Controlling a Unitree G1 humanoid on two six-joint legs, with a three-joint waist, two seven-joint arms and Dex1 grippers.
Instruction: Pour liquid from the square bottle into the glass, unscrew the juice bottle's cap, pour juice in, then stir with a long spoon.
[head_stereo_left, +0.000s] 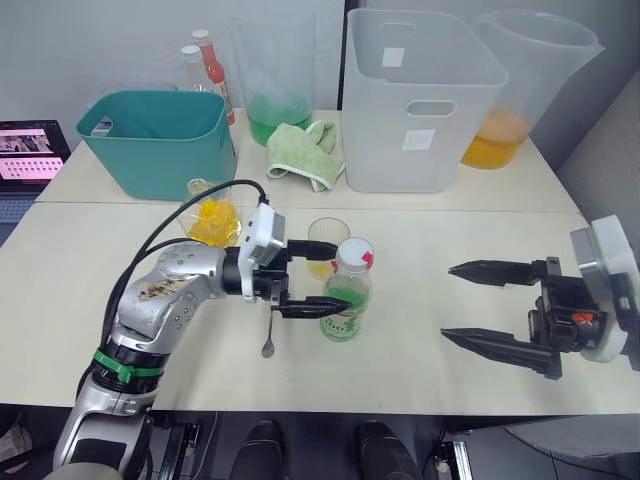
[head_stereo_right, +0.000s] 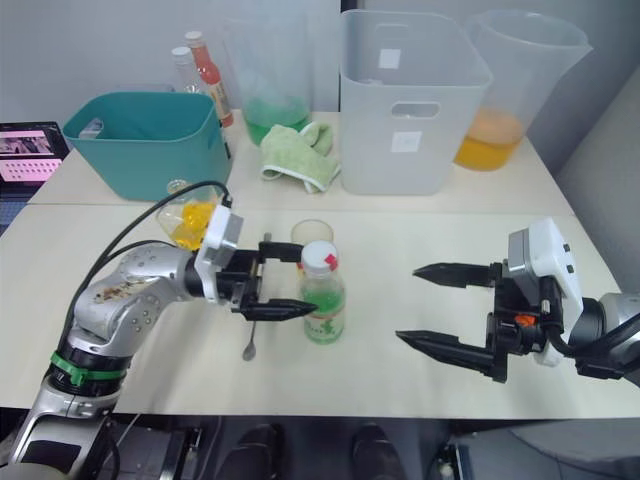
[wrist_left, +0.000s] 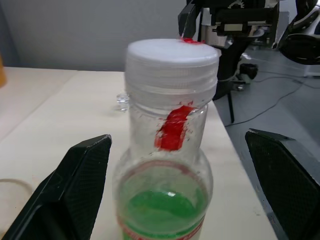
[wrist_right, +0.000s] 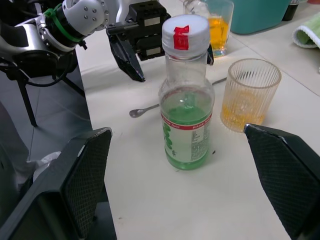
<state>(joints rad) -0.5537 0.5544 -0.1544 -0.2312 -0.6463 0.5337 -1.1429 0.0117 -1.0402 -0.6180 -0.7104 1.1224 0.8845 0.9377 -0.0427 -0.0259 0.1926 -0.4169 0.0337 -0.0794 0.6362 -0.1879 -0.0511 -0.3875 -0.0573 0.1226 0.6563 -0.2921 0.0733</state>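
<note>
Left tool (head_stereo_left: 305, 277) open, straddling juice bottle (head_stereo_left: 346, 300); right tool (head_stereo_left: 495, 307) open, apart. Clamp body firmly before twisting cap (head_stereo_left: 354, 253).

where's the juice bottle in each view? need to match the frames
Left eye view: juice bottle just right of centre, between the open fingers of the left gripper.
Right eye view: same bottle at centre.
Left wrist view: its neck and white cap at centre, close up.
Right wrist view: whole bottle at centre.
Shared landmark: the glass with yellow liquid, right behind it.
</note>
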